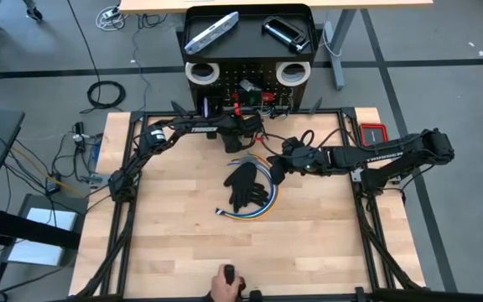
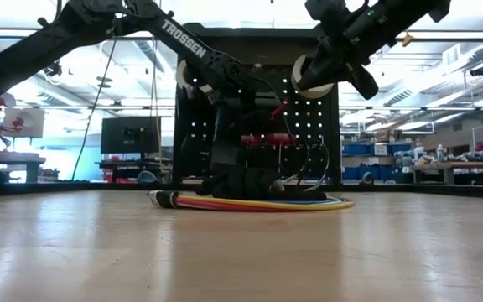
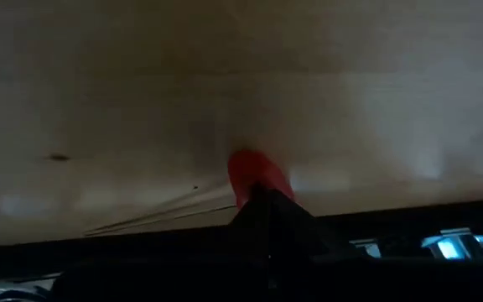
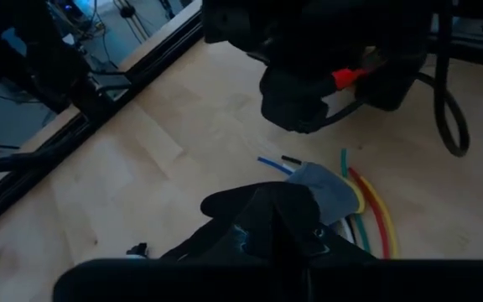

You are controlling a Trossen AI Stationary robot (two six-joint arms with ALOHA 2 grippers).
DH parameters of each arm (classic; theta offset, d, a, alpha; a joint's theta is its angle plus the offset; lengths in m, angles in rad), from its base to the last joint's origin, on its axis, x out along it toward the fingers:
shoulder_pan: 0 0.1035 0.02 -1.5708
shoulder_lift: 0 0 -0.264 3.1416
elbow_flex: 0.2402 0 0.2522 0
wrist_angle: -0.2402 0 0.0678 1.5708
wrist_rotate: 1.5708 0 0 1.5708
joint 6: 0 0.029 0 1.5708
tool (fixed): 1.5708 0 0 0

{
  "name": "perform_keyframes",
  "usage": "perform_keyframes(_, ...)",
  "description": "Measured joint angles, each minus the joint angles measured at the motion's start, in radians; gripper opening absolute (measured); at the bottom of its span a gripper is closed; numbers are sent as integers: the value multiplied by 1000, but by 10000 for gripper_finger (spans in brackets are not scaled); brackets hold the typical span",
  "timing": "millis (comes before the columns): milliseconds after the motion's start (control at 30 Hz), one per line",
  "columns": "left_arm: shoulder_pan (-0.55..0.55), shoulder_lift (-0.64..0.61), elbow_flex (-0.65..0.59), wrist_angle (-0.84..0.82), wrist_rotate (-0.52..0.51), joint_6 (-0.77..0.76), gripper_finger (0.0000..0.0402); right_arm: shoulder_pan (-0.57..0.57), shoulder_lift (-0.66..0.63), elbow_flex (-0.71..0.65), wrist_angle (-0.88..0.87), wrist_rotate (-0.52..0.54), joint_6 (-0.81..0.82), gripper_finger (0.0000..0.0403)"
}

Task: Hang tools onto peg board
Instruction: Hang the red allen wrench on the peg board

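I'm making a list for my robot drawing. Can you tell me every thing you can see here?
peg board: one, black, upright at the table's far edge
tape rolls: two, white, hung at the board's top corners
flat bar: one, silver-grey, in the board's top tray
clamp: one, black, in the same tray
red-handled tool: one, by the board
glove: one, black, mid-table
cable bundle: one coil, many colours, under the glove
table: one, pale wood
person's hand: one, at the table's near edge
left pincer: shut
right pincer: shut, above the glove
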Motion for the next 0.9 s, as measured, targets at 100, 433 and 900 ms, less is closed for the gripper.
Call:
perform_keyframes(100,1,0,0,9,0,26,6,9,0,0,0,-3,2,9)
perform_keyframes(433,20,-7,0,9,69,31,5,13,0,0,1,-24,17,10)
perform_keyframes(900,-70,-19,-16,-228,94,-30,5,28,0,0,0,-31,20,10)
